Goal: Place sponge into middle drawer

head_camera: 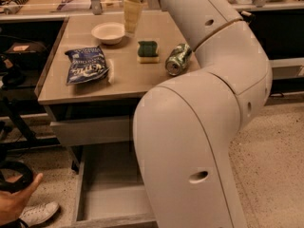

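Observation:
The sponge (148, 51), dark green on a pale yellow base, lies flat on the tan table top (118, 80) between a white bowl and a crushed can. My gripper (132, 14) hangs over the back of the table, behind and slightly left of the sponge and clear of it. The middle drawer (111, 201) is pulled out low in front of the table, with its grey floor bare. My big white arm (199, 127) covers the drawer's right part.
A white bowl (108, 32) sits left of the gripper. A crushed green can (177, 59) lies right of the sponge, and a blue chip bag (87, 64) lies on the left. A shallower drawer front (90, 129) juts out under the top. A person's hand (16, 201) and shoe (40, 213) are at lower left.

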